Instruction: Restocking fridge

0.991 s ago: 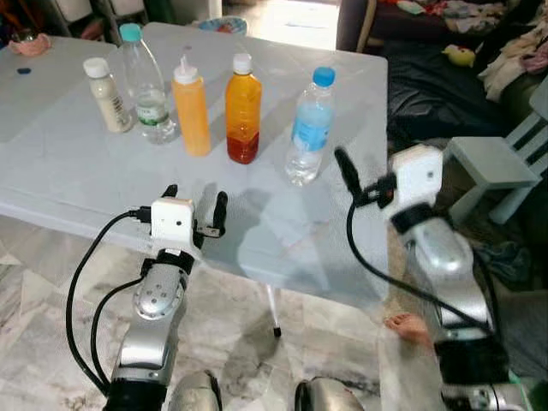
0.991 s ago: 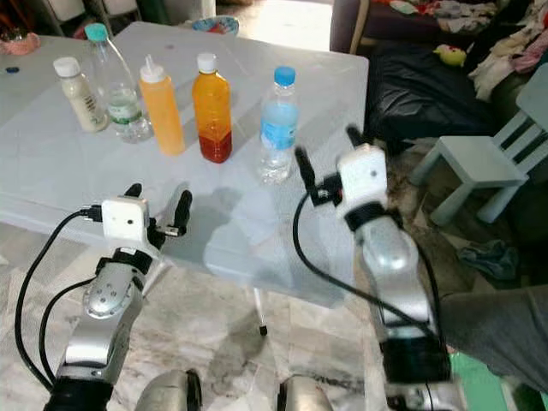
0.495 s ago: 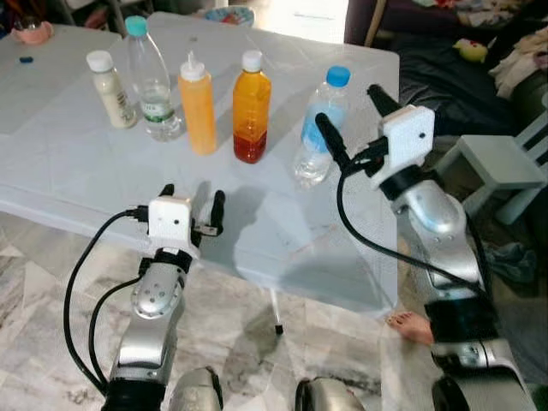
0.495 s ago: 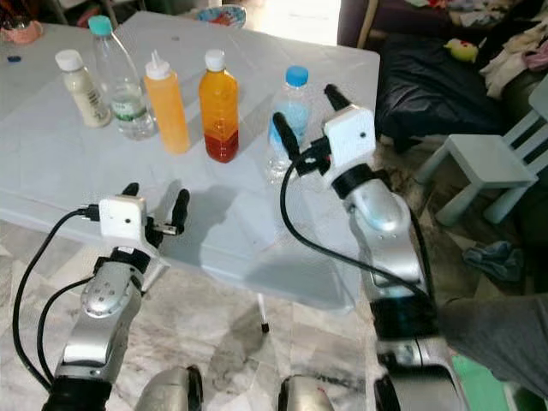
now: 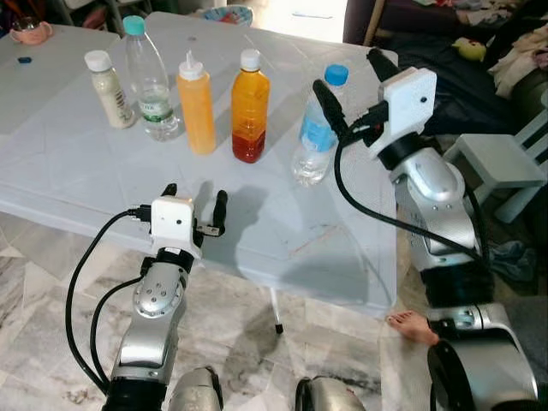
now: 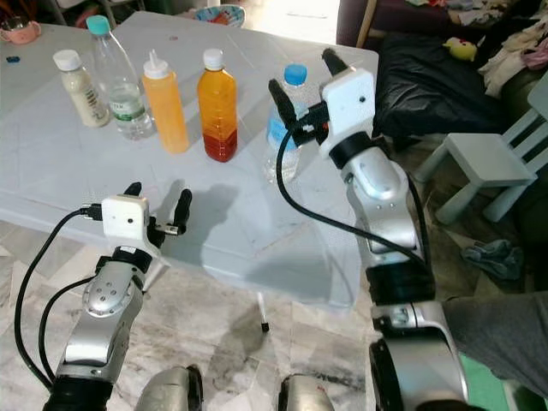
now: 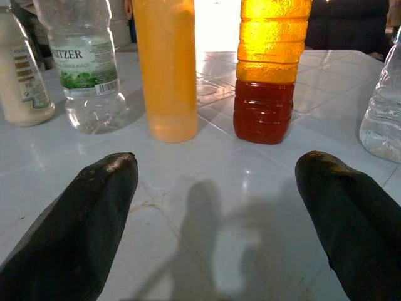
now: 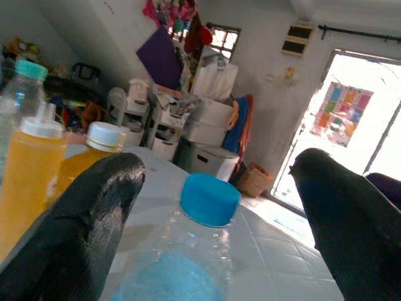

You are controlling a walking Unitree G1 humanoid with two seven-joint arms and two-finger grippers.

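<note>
A white table (image 5: 77, 171) carries five upright bottles in a row, caps pointing up. At the row's right end stands the blue-capped water bottle (image 5: 315, 128), long axis vertical. The right gripper (image 5: 353, 75) hovers at its cap, fingers spread wide on either side. The left gripper (image 5: 193, 201) is spread wide at the table's near edge.

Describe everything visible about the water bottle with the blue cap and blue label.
The blue-capped water bottle is clear ribbed plastic with a blue screw cap and a blue label around its middle, apparently holding clear water. It stands upright on the white table, rightmost in the row, apart from the amber juice bottle beside it. The right gripper hovers at cap height with its fingers open, one on either side of the cap; nothing visibly touches the bottle except the table.
</note>
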